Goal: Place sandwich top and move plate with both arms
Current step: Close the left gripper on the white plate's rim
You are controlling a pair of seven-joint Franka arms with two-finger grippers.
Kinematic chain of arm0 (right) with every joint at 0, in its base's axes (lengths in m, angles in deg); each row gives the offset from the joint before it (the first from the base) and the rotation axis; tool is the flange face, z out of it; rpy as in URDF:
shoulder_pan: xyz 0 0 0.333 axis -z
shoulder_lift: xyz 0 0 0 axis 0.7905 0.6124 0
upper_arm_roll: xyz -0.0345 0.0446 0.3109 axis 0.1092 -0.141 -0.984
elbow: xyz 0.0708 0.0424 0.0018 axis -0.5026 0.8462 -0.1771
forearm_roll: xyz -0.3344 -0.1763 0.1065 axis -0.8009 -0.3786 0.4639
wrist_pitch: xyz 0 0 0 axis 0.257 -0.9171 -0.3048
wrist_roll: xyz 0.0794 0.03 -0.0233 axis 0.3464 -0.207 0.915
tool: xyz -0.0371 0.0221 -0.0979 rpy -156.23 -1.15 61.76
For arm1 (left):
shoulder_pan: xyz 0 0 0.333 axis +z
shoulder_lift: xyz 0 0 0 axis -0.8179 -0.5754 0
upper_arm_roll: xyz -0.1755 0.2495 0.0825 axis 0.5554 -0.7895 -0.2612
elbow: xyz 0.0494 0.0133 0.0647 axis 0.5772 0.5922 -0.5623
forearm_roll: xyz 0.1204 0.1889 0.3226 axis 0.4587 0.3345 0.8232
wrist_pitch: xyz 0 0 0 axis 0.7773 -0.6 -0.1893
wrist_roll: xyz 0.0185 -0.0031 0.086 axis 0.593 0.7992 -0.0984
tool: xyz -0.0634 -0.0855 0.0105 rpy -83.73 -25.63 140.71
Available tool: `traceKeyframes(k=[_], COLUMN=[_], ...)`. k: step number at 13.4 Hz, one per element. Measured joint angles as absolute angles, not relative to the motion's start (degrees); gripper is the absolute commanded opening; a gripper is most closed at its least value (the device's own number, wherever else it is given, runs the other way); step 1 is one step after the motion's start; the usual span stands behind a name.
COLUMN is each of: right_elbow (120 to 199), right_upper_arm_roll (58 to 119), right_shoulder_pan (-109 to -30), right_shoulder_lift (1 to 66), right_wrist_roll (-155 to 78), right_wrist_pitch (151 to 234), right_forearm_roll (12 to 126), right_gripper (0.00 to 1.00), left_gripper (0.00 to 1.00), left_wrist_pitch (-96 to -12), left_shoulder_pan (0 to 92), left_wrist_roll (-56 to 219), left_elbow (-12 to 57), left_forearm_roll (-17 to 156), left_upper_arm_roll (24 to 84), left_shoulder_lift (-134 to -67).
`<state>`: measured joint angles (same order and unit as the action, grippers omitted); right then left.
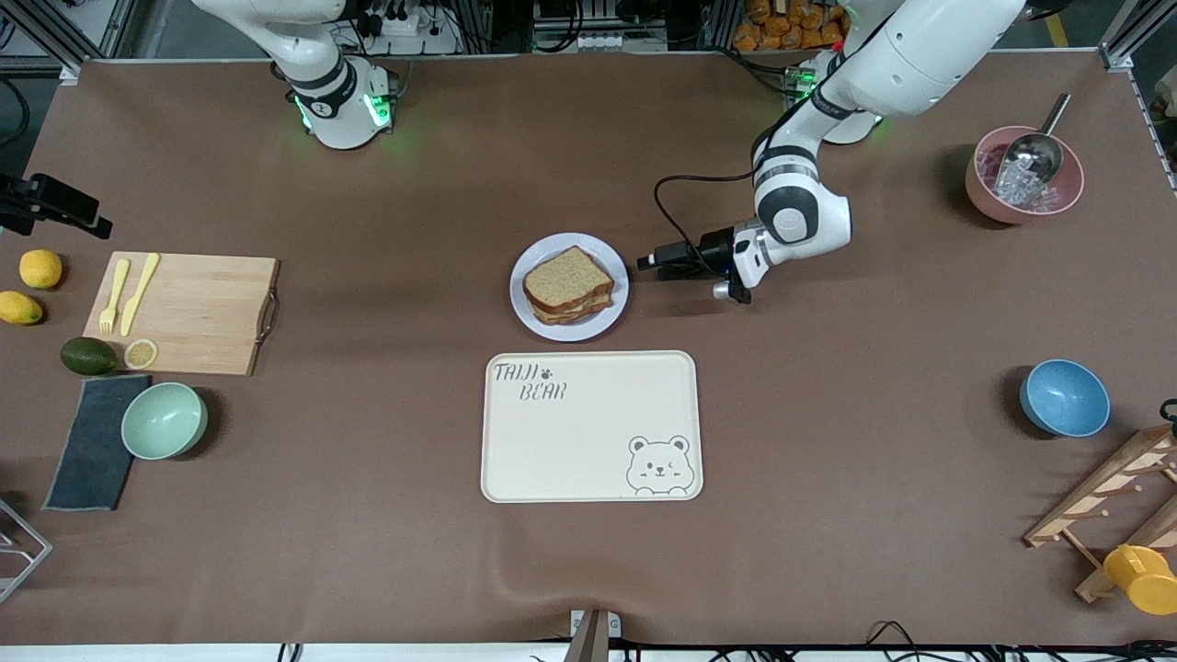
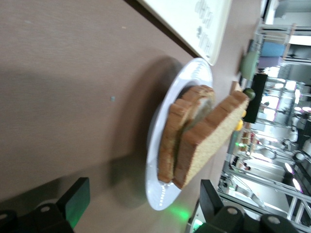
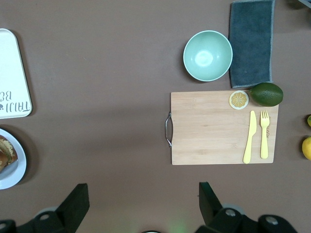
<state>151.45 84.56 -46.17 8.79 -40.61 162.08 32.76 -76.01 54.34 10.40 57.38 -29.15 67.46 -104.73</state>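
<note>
The brown wholemeal sandwich top point(image 1: 567, 273) is resting, tilted, on the stack on the round pale plate point(image 1: 610, 320) mid-table. The left gripper point(image 1: 649, 261) is poised beside the rim, jaws spread (empty); the right gripper point(image 3: 141, 204), spread too, is waiting. The plate move is judged outstanding.

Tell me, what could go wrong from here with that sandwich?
The sandwich top leans tilted on the stack, so it might slide off when the plate moves. The open left gripper is low beside the plate and could nudge it. The right gripper, open, hangs over bare table near the cutting board.
</note>
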Motion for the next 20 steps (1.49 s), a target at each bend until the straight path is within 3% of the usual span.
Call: traceKeyframes(k=[4,8,20], right_elbow=[151.5,151.5,151.5], right_upper_arm_roll=[84.6,84.3,84.4], right_shoulder_pan=[-46.1,-46.2,-46.2], right_shoulder_lift=[8.9,9.3,9.4], right_wrist_roll=[-40.6,-40.6,-40.6], right_wrist_pitch=[162.2,162.3,162.2], right_forearm_roll=[32.8,32.8,32.8], right_gripper=[1.00,1.00,1.00], left_gripper=[1.00,0.83,0.64], left_wrist_pitch=[-71.0,-70.6,-71.0], left_shoulder_pan=[57.4,57.5,53.5], left_wrist_roll=[3.3,3.2,3.2], left_elbow=[57.2,56.1,52.1], left_forearm_roll=[-29.3,-29.3,-33.3], left_upper_arm_roll=[67.5,67.8,67.7], left_shoulder_lift=[-108.6,-109.8,-113.4])
